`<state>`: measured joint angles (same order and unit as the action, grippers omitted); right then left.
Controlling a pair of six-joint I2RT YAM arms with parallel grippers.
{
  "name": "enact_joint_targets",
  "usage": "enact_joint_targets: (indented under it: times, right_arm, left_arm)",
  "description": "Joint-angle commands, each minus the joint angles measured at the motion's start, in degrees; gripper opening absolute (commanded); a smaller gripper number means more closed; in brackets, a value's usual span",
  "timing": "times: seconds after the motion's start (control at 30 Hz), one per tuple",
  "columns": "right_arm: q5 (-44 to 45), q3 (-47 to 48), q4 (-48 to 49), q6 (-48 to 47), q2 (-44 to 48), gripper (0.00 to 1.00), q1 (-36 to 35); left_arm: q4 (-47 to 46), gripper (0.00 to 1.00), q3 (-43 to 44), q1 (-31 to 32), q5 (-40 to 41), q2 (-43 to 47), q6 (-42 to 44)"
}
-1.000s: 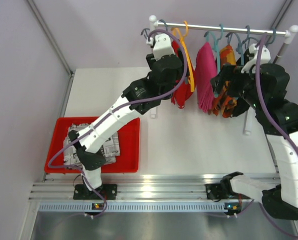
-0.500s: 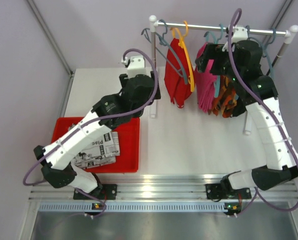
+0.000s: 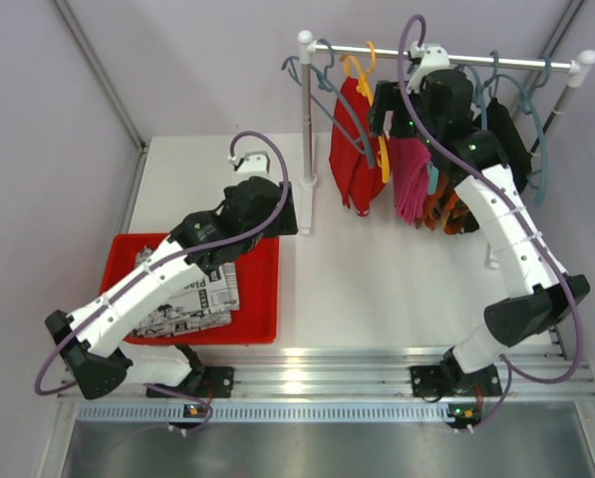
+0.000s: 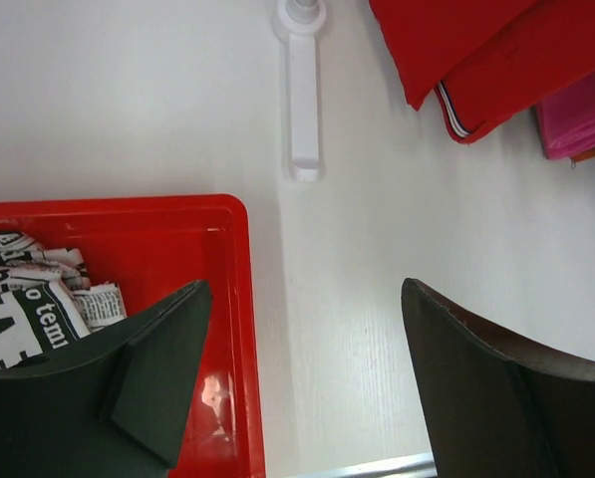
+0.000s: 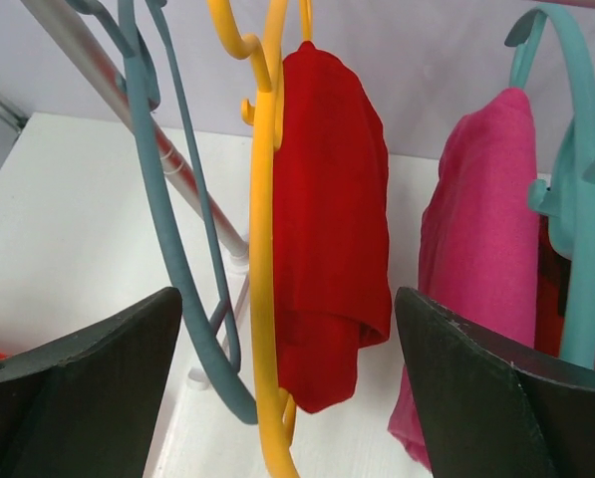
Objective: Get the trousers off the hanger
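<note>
Ease the right gripper (image 5: 287, 309), jaws apart, around the red trousers (image 5: 332, 199) draped on the yellow hanger (image 5: 264, 249), pinch cloth only, with the left gripper (image 4: 305, 299), likewise spread, above the red tray (image 4: 239, 259).

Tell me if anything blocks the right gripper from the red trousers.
Nothing visible does. The open right gripper faces the red trousers directly. In its wrist view their yellow hanger runs down the cloth's left edge, an empty teal hanger hangs further left, and the pink trousers hang to the right.
</note>
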<state>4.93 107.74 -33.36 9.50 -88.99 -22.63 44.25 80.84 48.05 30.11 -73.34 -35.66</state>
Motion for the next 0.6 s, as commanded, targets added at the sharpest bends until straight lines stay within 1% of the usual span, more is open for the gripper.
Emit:
enact_joint_targets:
  times: [0.0, 0.13, 0.47, 0.57]
  right_arm:
    - [2.5, 3.4, 4.3, -2.4, -1.6, 0.88, -1.1]
    - [3.3, 2.7, 5.8, -3.0, -2.6, 0.86, -1.1]
    - [3.3, -10.6, 19.7, -3.3, 0.9, 0.74, -1.5]
    - [3.4, -10.4, 20.2, -3.2, 0.1, 0.72, -1.5]
  left_arm:
    - [-2.4, 0.83, -1.0, -0.5, -4.1, 3.4, -1.0]
    - [-1.7, 0.83, -1.2, -0.9, -4.7, 3.3, -0.3]
    - [-2.1, 0.83, -3.6, -1.0, -6.7, 2.9, -1.0]
    - [-2.2, 0.83, -3.7, -1.0, -6.7, 3.2, -0.8]
